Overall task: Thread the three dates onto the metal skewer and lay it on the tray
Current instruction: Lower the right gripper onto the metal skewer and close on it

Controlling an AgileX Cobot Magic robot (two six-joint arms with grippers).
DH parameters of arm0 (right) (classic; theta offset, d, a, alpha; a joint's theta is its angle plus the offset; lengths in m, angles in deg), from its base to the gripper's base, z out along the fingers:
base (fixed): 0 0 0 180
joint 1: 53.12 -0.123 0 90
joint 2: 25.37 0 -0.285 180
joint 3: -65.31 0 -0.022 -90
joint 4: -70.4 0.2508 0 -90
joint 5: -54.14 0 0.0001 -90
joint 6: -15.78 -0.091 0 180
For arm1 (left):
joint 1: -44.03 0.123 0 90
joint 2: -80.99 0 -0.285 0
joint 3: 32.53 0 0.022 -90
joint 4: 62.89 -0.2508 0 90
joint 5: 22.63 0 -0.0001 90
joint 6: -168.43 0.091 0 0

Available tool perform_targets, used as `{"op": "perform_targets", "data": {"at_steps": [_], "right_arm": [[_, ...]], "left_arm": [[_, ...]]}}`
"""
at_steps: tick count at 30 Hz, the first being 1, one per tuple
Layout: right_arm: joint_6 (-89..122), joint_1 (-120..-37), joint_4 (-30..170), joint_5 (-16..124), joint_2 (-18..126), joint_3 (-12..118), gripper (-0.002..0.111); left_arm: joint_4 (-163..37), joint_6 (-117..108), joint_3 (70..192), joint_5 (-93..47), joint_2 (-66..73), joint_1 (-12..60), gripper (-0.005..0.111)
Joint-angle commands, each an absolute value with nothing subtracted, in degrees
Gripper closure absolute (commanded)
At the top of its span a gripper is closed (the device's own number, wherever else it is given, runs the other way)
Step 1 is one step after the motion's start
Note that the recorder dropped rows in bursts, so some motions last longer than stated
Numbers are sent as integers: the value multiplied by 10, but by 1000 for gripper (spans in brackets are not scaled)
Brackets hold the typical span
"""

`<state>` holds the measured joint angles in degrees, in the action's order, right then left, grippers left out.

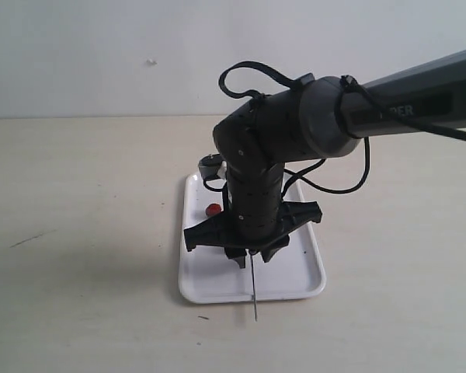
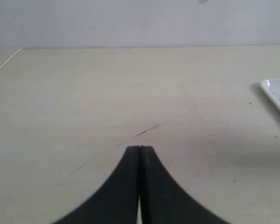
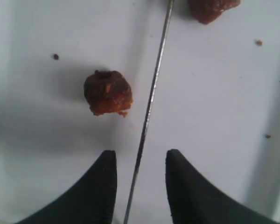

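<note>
The white tray (image 1: 217,281) lies in the middle of the table. My right gripper (image 1: 252,252) hangs low over it, pointing down. In the right wrist view this gripper (image 3: 140,156) is open, and the thin metal skewer (image 3: 151,98) lies on the tray (image 3: 46,140) between its fingers, touching neither. One date (image 3: 107,92) sits bare beside the skewer, and a second date (image 3: 212,8) is cut off at the frame edge. The third date is hidden. In the exterior view one date (image 1: 213,210) shows, and the skewer (image 1: 254,299) sticks out past the tray's front rim. My left gripper (image 2: 140,148) is shut and holds nothing.
The right arm (image 1: 388,109) reaches in from the right and covers much of the tray. Small dark crumbs (image 3: 55,57) dot the tray. The left wrist view shows pale tabletop (image 2: 107,93) and the tray's corner (image 2: 277,93). A thin dark scratch (image 1: 27,239) marks the table.
</note>
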<state>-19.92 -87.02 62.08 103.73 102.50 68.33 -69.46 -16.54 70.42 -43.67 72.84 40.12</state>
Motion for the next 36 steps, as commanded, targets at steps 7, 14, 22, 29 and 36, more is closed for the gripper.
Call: {"op": "perform_targets", "data": {"at_steps": [7, 14, 22, 29, 36], "right_arm": [[-208, -871, 619, 1020, 1040, 687, 72], [-219, -871, 619, 1020, 1045, 687, 72], [-219, -871, 639, 1023, 1053, 687, 76], [-236, -871, 658, 1023, 1053, 687, 104], [-305, -871, 655, 1011, 1053, 687, 108]], "left_arm": [[-696, -163, 703, -435, 732, 402, 106], [-696, -163, 703, -435, 732, 402, 106], [-696, -163, 703, -435, 732, 402, 106], [-696, -163, 703, -435, 732, 402, 106], [-696, -163, 703, -435, 732, 402, 106]]}}
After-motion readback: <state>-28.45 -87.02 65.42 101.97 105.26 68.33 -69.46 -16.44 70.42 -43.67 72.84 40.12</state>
